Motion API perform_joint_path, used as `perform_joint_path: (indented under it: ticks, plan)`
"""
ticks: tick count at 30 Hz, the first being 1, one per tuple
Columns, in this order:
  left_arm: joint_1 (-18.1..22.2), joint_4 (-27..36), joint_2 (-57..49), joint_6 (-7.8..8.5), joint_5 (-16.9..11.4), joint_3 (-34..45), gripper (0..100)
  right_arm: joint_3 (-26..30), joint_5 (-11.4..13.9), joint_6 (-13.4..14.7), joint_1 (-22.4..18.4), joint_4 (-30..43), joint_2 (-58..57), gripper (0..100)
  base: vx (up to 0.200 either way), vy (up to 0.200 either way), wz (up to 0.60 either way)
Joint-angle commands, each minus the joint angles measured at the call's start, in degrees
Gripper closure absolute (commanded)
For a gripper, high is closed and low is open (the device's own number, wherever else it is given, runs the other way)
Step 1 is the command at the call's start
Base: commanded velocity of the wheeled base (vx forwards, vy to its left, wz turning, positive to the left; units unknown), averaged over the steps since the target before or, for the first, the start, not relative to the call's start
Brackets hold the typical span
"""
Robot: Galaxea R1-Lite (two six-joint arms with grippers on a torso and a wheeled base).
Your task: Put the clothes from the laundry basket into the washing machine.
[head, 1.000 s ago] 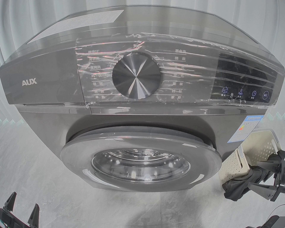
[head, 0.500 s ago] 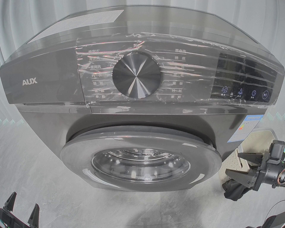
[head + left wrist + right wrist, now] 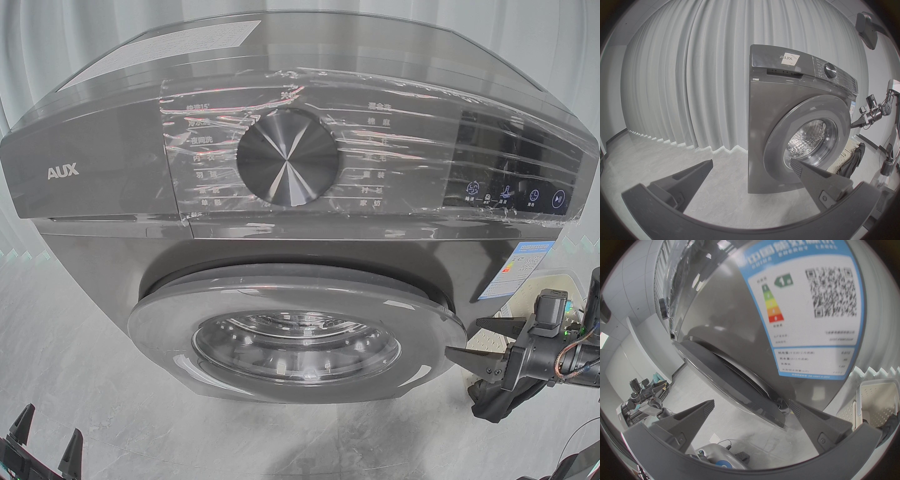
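My right tool (image 3: 464, 337) had swung from the laundry basket (image 3: 876, 399) to the closed washing machine door (image 3: 300, 290) edge, released and empty; the dark garment (image 3: 494, 400) stayed draped over the basket's rim.

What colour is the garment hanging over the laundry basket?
Black, or very dark grey; the garment shows best in the left wrist view.

The washing machine (image 3: 375, 250) has a smooth, glossy grey body, like painted metal. Its dial (image 3: 287, 158) is brushed metal, and wrinkled clear plastic film (image 3: 400, 137) covers the panel. The door window (image 3: 295, 347) is shiny glass. At four o'clock from it, the laundry basket (image 3: 878, 399) is matt perforated plastic, with soft dark cloth (image 3: 497, 400).
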Motion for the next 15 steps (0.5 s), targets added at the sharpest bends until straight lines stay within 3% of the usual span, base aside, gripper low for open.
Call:
perform_joint_path:
  ticks: [1, 13, 15]
  plan:
    - [0.0, 0.0, -1.01, -0.04, 0.0, 0.84, 0, -0.43, 0.03, 0.06, 0.09, -0.32, 3.43, 0, 0.0, 0.0, 0.0]
    - [0.0, 0.0, -1.01, -0.04, 0.0, 0.92, 0, -0.08, -0.23, -0.02, 2.2, -6.74, 9.41, 0, 0.0, 0.0, 0.0]
    - [0.0, 0.0, -1.01, -0.04, 0.0, 0.92, 0, 0.36, -1.28, 0.33, 3.69, -6.82, 9.23, 0, 0.0, 0.0, 0.0]
